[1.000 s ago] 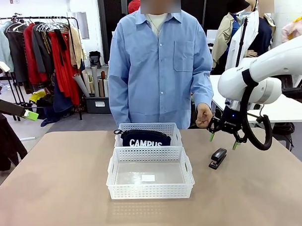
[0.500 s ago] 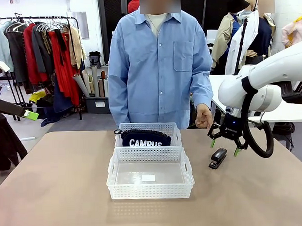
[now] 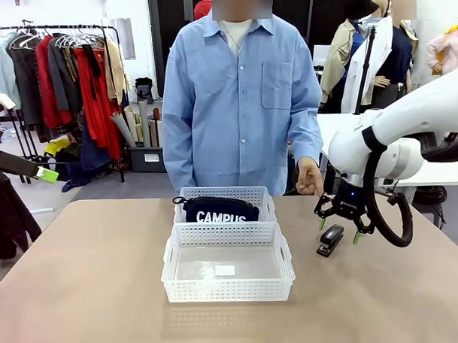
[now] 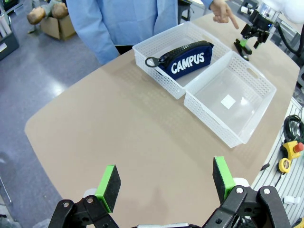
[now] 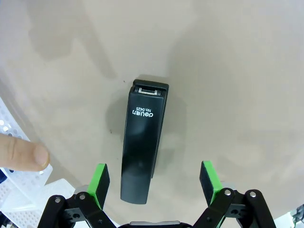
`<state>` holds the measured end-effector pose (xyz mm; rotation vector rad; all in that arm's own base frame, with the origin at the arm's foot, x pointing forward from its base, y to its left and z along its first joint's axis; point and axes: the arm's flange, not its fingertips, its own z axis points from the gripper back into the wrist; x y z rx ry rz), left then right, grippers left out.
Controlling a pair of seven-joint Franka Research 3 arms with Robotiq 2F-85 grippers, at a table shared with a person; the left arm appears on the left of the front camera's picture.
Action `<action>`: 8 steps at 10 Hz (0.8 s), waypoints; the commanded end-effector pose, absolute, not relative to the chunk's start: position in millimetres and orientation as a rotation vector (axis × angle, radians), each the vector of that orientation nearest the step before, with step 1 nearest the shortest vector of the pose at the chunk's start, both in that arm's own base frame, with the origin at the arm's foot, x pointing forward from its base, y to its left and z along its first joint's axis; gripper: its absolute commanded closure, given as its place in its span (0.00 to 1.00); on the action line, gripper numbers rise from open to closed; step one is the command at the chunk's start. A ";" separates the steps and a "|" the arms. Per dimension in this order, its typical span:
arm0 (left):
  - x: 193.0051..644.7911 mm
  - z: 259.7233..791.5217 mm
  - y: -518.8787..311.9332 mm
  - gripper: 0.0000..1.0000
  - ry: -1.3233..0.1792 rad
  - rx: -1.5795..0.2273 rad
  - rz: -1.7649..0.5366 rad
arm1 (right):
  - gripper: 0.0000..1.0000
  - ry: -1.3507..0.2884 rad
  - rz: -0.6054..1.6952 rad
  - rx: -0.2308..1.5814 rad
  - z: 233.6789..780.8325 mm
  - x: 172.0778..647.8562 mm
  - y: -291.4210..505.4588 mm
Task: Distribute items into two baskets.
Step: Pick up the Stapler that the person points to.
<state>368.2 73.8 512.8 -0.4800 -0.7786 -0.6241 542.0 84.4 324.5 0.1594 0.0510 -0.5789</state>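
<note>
The right gripper [image 3: 339,230] is wide open and holds nothing. It hangs just over the stapler [image 5: 144,147], with one green pad on each side. The pads do not seem to touch it yet. The stapler lies flat on the table [image 3: 82,282], right under the gripper.

Off to the gripper's side, toward the middle of the table, sit two baskets. The near basket [image 3: 225,230] has no item in it. The far basket [image 3: 224,191] sits right up against it and has the pouch [image 3: 217,212] inside. So the pouch looks done, and the stapler is the step in hand. I think the next move is to go down a little, squeeze the stapler on its long sides, lift it, and carry it to the near basket.

A person's hand [image 3: 310,176] is close behind the gripper, so the move should be careful.

The left gripper [image 4: 164,178] is open and empty too, high over the table and well away from the baskets.

The right wrist view shows the pads lined up with the stapler, and a fingertip at the edge. The front view shows the gripper low over the table. The left wrist view looks down into both baskets, where a small white sticker lies in the near one.
</note>
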 end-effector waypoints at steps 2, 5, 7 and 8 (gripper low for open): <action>368.2 514.8 74.1 0.00 -0.776 -0.490 -0.619 | 0.00 0.035 -0.606 0.144 315.3 543.4 91.6; 368.2 514.8 74.1 0.00 -0.776 -0.490 -0.619 | 0.00 0.043 -0.604 0.134 310.1 544.5 93.9; 368.2 514.8 74.1 0.00 -0.776 -0.490 -0.619 | 0.00 0.047 -0.606 0.124 307.5 546.2 93.5; 368.2 514.8 74.1 0.00 -0.776 -0.490 -0.619 | 0.00 0.050 -0.608 0.121 305.2 547.4 93.3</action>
